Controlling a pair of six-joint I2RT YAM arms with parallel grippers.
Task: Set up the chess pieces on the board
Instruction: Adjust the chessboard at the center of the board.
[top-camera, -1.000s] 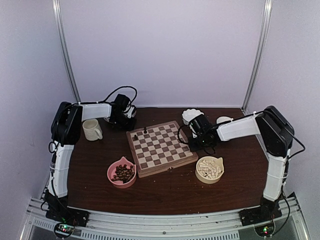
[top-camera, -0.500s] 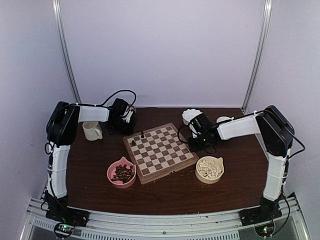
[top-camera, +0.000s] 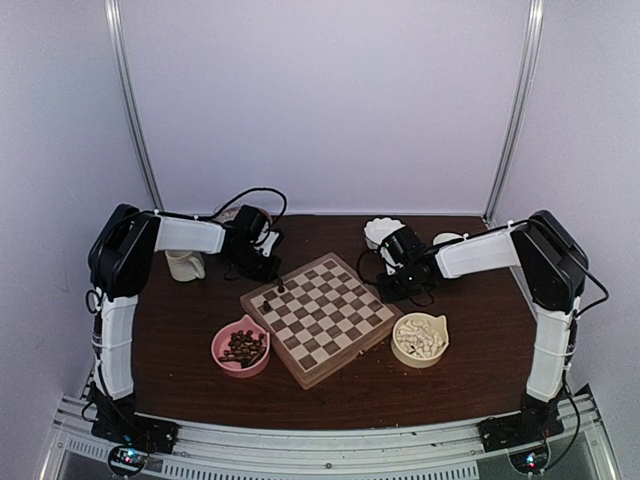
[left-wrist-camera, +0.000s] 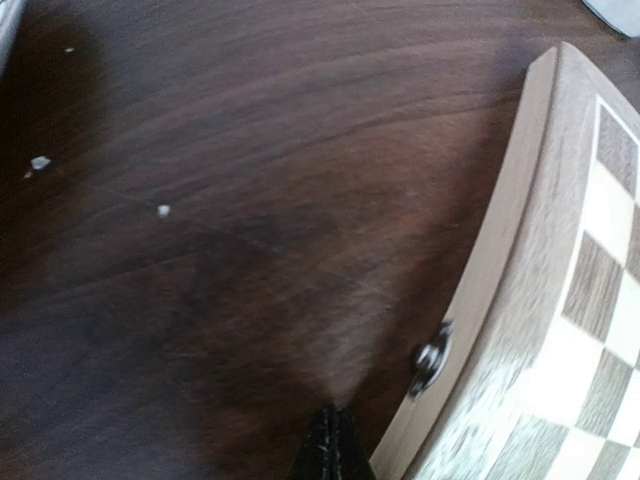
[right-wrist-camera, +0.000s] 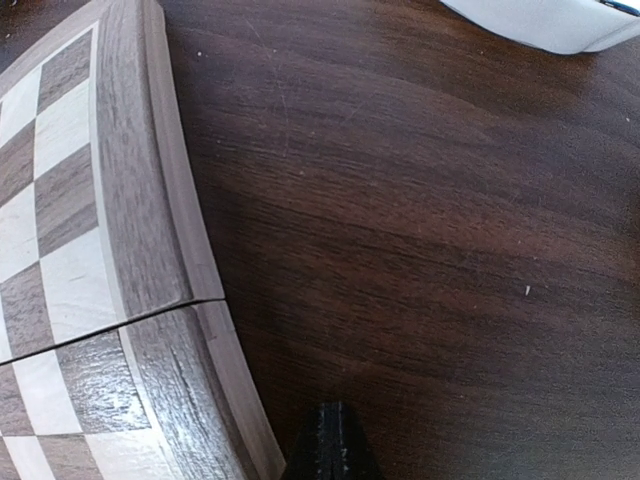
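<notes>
We had the board (top-camera: 318, 318) in the middle of the counter (top-camera: 180, 370), turned cornerwise so that one corner pointed at the counter's near edge instead of lying square to our arms. Only two dark pieces (top-camera: 280, 287) stood on it, both close to its far-left corner. The other squares were bare, so we judged the set-up barely begun.

The remaining dark pieces lay heaped in the pink bowl (top-camera: 228, 368), just beside the board toward the counter's near-left corner. The pale pieces (top-camera: 418, 335) lay in the cream bowl (top-camera: 418, 361), just beside the board toward the near-right. As we read it, each colour sat within reach of its own arm. A mug (top-camera: 185, 265) stood apart, near the counter's far-left corner.

Our left gripper (top-camera: 265, 268) hung low at the board's far-left side, its fingers pressed together on nothing. In its wrist view the gripper (left-wrist-camera: 332, 430) sat just beside the board's wall, near the metal clasp (left-wrist-camera: 432, 355), though we could not tell whether it touched. Our right gripper (top-camera: 392, 286) was likewise closed and empty, low at the board's far-right side. Its own view put the gripper (right-wrist-camera: 331, 425) just beside the rim, near the seam (right-wrist-camera: 170, 305) where the board's two halves meet.

With nothing carried and a closed gripper on each flank, we took them to be placed as blunt pushers for turning the board, not for picking up a piece.
</notes>
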